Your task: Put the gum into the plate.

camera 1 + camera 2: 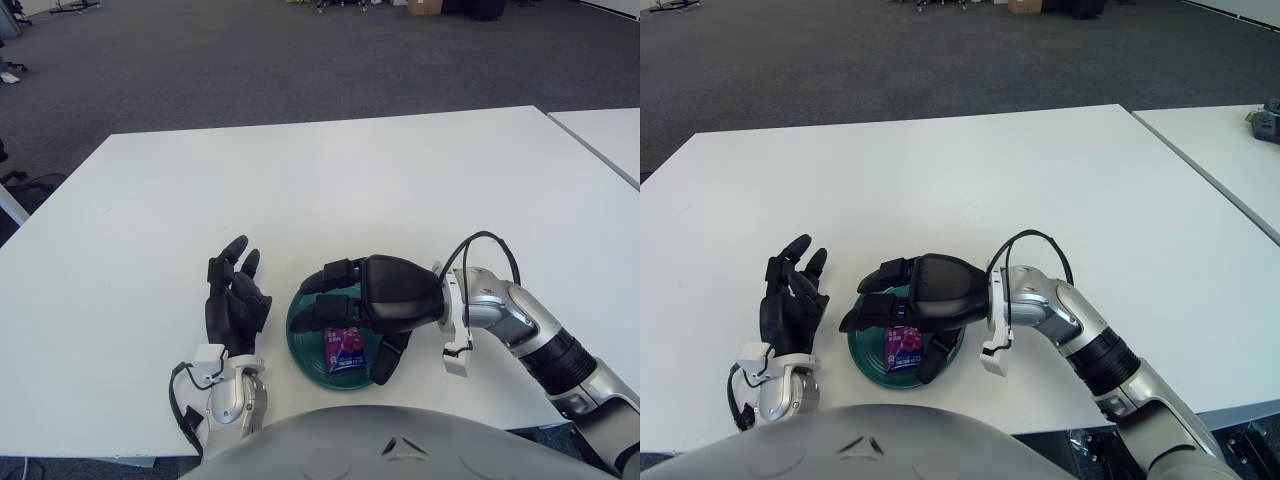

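The gum (343, 348) is a small purple packet lying in the dark green plate (306, 352) near the table's front edge. My right hand (346, 322) hovers over the plate. Its fingers (325, 275) reach left above the gum and its thumb (386, 362) points down at the gum's right side. The fingers are spread and I see no grip on the packet. My left hand (237, 300) shows just left of the plate with its fingers relaxed and empty. My right hand hides the far part of the plate.
The white table (330, 180) stretches away behind the plate. A second white table (610, 135) stands at the far right across a narrow gap. Grey carpet lies beyond.
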`<state>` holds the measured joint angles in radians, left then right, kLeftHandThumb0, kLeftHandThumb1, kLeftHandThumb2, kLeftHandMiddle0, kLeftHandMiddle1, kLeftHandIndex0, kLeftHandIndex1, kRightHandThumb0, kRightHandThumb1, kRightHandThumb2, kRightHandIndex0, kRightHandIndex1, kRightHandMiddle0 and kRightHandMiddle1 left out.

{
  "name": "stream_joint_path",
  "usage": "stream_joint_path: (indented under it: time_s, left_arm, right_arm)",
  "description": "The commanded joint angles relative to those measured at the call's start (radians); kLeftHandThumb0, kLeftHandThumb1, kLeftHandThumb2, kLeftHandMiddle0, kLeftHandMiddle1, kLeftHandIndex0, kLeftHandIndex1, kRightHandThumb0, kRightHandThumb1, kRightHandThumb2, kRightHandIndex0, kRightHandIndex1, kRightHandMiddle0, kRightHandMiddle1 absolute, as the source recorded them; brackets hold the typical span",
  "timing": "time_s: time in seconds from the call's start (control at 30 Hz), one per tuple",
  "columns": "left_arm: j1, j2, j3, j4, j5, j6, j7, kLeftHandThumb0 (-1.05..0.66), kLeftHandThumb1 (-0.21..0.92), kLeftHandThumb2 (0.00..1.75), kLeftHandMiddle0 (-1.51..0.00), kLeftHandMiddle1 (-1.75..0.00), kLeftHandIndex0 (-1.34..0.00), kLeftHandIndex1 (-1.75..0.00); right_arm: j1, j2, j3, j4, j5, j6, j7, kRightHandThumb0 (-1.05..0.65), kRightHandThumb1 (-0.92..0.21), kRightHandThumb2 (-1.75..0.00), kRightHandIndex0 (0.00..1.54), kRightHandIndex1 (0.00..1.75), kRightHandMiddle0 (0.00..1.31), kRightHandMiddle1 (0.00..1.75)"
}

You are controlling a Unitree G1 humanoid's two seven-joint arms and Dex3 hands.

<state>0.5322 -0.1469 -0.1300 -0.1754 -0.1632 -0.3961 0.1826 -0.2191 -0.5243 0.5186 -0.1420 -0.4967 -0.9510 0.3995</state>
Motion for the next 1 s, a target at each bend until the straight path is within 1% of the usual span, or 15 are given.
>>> stream_joint_path:
  time_s: [0.0,0.13,0.17,0.2,0.27,0.3,0.33,0.37,0.47,0.6,0.63,0.73,0.83,0.9,0.97]
  left_arm:
    - [-0.008,-0.022,0.013,0.01,-0.031,-0.001,-0.025,-0.88,0.92,0.94,-0.29,-0.47,-0.06,-0.89]
    - [-0.007,-0.022,0.016,0.015,-0.026,-0.004,-0.03,-0.88,0.92,0.94,-0.29,-0.43,-0.05,-0.89]
    - [-0.003,-0.027,0.011,0.011,-0.019,-0.005,-0.027,-0.88,0.92,0.95,-0.3,-0.42,-0.05,-0.89]
    - [0.001,-0.032,0.006,0.007,-0.013,-0.005,-0.024,-0.88,0.92,0.95,-0.31,-0.41,-0.05,-0.89]
    - [0.028,-0.049,-0.026,-0.021,0.002,-0.003,-0.014,-0.88,0.92,0.95,-0.32,-0.4,-0.06,-0.9]
    - [0.035,-0.052,-0.034,-0.028,0.003,-0.003,-0.012,-0.87,0.92,0.95,-0.33,-0.37,-0.06,-0.9]
    - [0.04,-0.056,-0.04,-0.026,-0.001,-0.012,-0.014,-0.87,0.92,0.95,-0.33,-0.36,-0.06,-0.89]
    - [0.042,-0.057,-0.042,-0.022,-0.005,-0.019,-0.016,-0.88,0.92,0.95,-0.35,-0.35,-0.07,-0.9]
    - [0.05,-0.058,-0.053,-0.02,-0.01,-0.033,-0.015,-0.88,0.92,0.94,-0.37,-0.33,-0.08,-0.9]
    - [0.06,-0.053,-0.064,-0.018,0.009,-0.047,-0.002,-0.91,0.92,0.9,-0.41,-0.33,-0.09,-0.91]
    - [0.061,-0.052,-0.065,-0.017,0.015,-0.049,0.001,-0.91,0.92,0.9,-0.42,-0.33,-0.09,-0.91]
    - [0.064,-0.048,-0.071,-0.012,0.042,-0.062,0.012,-0.93,0.92,0.89,-0.43,-0.33,-0.09,-0.9]
    - [0.078,-0.046,-0.088,-0.007,0.102,-0.098,0.029,-0.95,0.92,0.88,-0.44,-0.33,-0.08,-0.9]
    - [0.09,-0.045,-0.103,-0.013,0.131,-0.11,0.041,-0.98,0.92,0.88,-0.46,-0.34,-0.08,-0.9]
    - [0.099,-0.046,-0.118,-0.019,0.129,-0.115,0.044,-1.01,0.92,0.87,-0.46,-0.34,-0.08,-0.91]
  right_arm:
    - [-0.009,0.005,-0.018,0.006,0.022,0.008,-0.002,-0.98,-0.92,-0.95,0.37,0.04,0.0,0.57]
    - [0.029,0.019,-0.042,-0.007,0.053,0.065,-0.01,-0.98,-0.92,-0.93,0.4,0.05,0.0,0.64]
    - [0.044,0.023,-0.047,-0.014,0.082,0.099,-0.004,-0.96,-0.92,-0.97,0.39,0.04,0.0,0.59]
    - [0.056,0.025,-0.05,-0.02,0.104,0.125,0.001,-0.96,-0.92,-0.96,0.4,0.04,0.0,0.61]
    - [0.075,0.041,-0.065,-0.011,0.199,0.246,0.028,-0.98,-0.92,-0.93,0.42,0.05,0.0,0.65]
    - [0.078,0.048,-0.071,-0.004,0.232,0.293,0.039,-0.99,-0.92,-0.91,0.44,0.05,0.0,0.67]
    - [0.084,0.065,-0.083,-0.006,0.27,0.362,0.043,-0.99,-0.92,-0.91,0.45,0.05,0.0,0.68]
    - [0.088,0.077,-0.091,-0.011,0.292,0.405,0.045,-0.99,-0.92,-0.89,0.47,0.06,0.0,0.7]
    - [0.11,0.099,-0.106,-0.045,0.325,0.488,0.045,-0.99,-0.92,-0.87,0.49,0.07,0.0,0.73]
    - [0.187,0.18,-0.153,-0.09,0.421,0.722,-0.003,-0.96,-0.92,-0.82,0.47,0.05,0.0,0.73]
    - [0.194,0.188,-0.159,-0.097,0.434,0.754,-0.005,-0.95,-0.92,-0.82,0.46,0.05,0.0,0.73]
    - [0.211,0.21,-0.168,-0.114,0.458,0.821,-0.008,-0.94,-0.92,-0.8,0.43,0.03,0.0,0.7]
    - [0.238,0.256,-0.182,-0.126,0.496,0.9,-0.031,-0.92,-0.92,-0.79,0.39,0.01,0.0,0.65]
    - [0.268,0.29,-0.211,-0.068,0.528,0.899,-0.055,-0.9,-0.92,-0.78,0.34,0.01,0.0,0.57]
    - [0.279,0.308,-0.238,-0.01,0.534,0.896,-0.073,-0.88,-0.92,-0.78,0.32,0.01,0.0,0.52]
